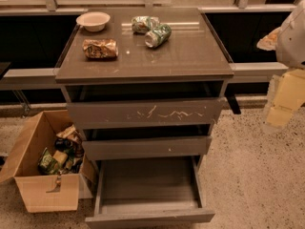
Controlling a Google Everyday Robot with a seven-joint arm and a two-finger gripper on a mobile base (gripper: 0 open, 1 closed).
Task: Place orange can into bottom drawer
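Observation:
The orange can (100,48) lies on its side, creased, on the left part of the grey cabinet top (190,56). The bottom drawer (150,217) is pulled out towards me and its flat grey floor shows. My gripper (281,101) hangs at the far right edge of the view, beside the cabinet higher than the top drawer, well away from the can and to the right of it. Nothing shows in it.
A white bowl (93,20), a green-and-white can (142,24) and a green can with a silver end (158,35) also lie on the top. The two upper drawers (143,113) are slightly open. An open cardboard box (43,185) of wrappers stands on the floor at left.

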